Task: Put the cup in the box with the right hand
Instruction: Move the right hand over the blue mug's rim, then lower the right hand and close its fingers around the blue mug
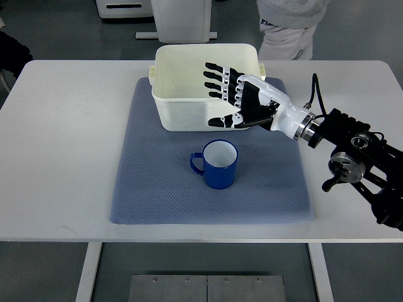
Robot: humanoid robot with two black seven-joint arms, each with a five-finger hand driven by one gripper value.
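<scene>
A blue cup [218,165] with a white inside stands upright on the blue-grey mat [151,182], its handle pointing left. Just behind it sits the cream plastic box [169,88], which looks empty. My right hand [232,94] comes in from the right edge and hovers over the box's front right part, above and behind the cup. Its fingers [217,78] are spread flat and hold nothing. The left arm does not show.
The mat lies on a white table [56,157]. A person in light grey clothes [286,28] stands beyond the table's far edge. White equipment [182,19] stands on the floor behind the table.
</scene>
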